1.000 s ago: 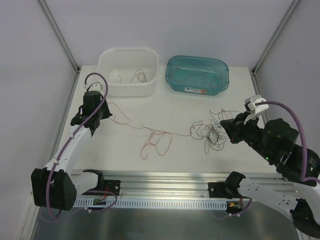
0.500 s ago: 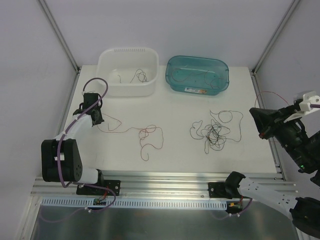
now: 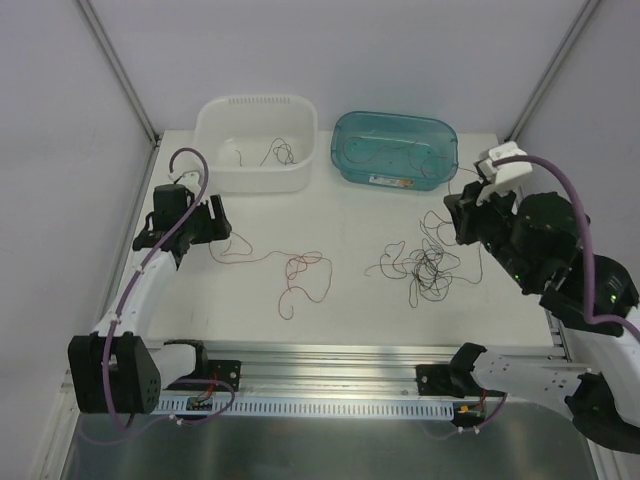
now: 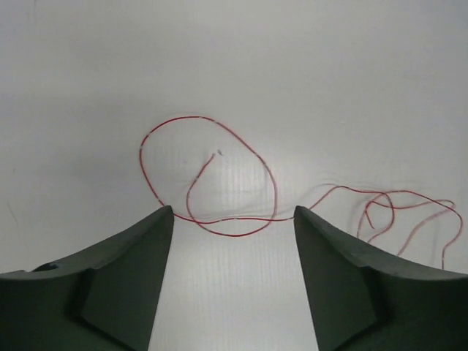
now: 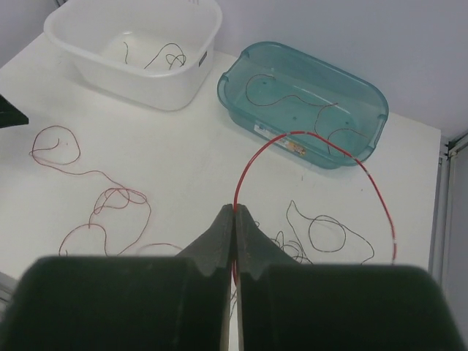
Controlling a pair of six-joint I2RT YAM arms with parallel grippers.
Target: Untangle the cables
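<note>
Right gripper [image 5: 235,213] pinched tight on one red cable [image 5: 292,133]; left gripper [image 4: 232,212] spread wide, holding nothing.
Held cable arcs up off the table [image 3: 350,215]. Dark tangle [image 3: 430,265] lies near the right gripper; a loose red-brown cable [image 4: 212,121] lies curled beneath the left one.

In the left wrist view the red cable [image 4: 197,117] passes behind the fingers of the left end effector [image 4: 232,210] at 8 and 4 o'clock, so one end goes unseen. In the right wrist view the pinched red strand [image 5: 292,133] arcs over and disappears behind the body of the right end effector [image 5: 235,212] at 4 o'clock. That body also covers part of the black tangle [image 5: 289,247]. From above, the wrist hides that grip, and the tangle's strands are too fine to count.
</note>
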